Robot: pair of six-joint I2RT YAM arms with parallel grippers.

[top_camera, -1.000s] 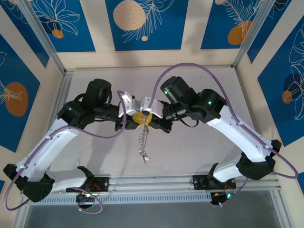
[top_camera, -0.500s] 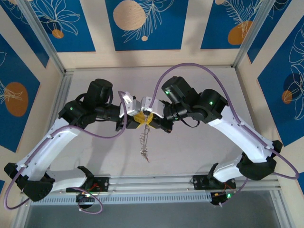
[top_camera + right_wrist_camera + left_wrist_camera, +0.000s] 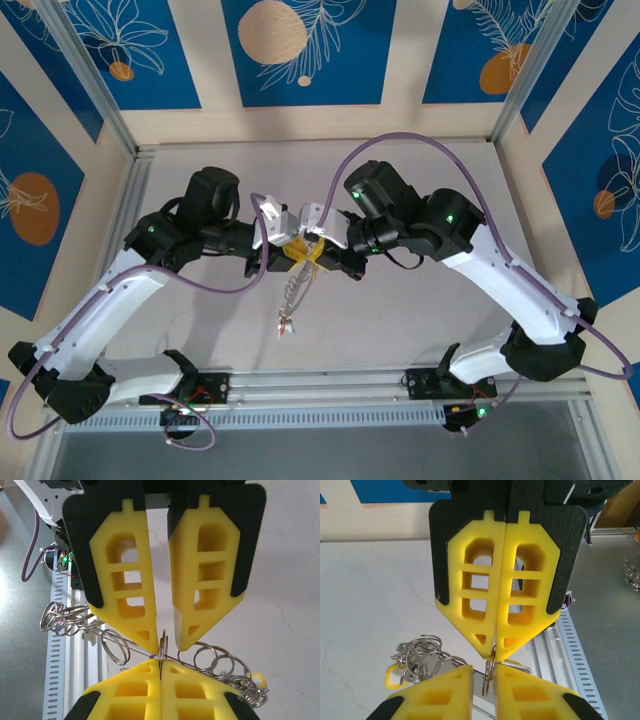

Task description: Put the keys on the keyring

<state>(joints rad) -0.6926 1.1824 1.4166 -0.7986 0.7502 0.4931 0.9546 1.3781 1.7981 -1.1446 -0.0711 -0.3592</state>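
Keyring (image 3: pixel 142 653) wire runs across the tips of the right tool (image 3: pixel 161 665), which is clamped fully shut on it, seemingly to steady it in mid-air. Facing it tip to tip, the left tool (image 3: pixel 484 674) has its fingers a sliver apart around a small ring (image 3: pixel 163 641) standing edge-on, probably lining up to thread it. Keys (image 3: pixel 420 660) bunch just beyond, dangling below both tools toward the tabletop (image 3: pixel 400 310).

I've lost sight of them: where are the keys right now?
In the top view, the keys dangle at mid-table, just below where the left gripper and right gripper meet.
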